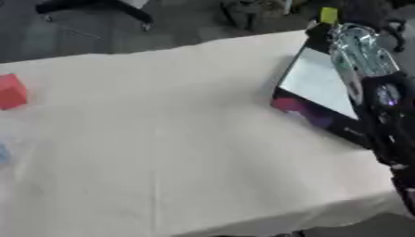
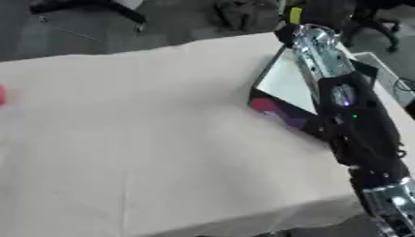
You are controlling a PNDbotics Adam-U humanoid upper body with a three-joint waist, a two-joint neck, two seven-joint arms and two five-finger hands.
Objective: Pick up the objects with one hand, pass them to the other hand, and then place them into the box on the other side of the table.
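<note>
While right arm [image 2: 356, 120] spans box [image 1: 320, 85], fingers unseen.

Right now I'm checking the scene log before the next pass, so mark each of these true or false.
1. The box sits at the table's right side. True.
2. A red block lies near the table's left edge. True.
3. The red block is inside the box. False: it lies on the cloth, far from the box.
4. The robot's right arm reaches over the box. True.
5. The table is bare dark wood. False: a pale cloth covers it.
6. The left hand holds the red block. False: no left hand shows.
</note>
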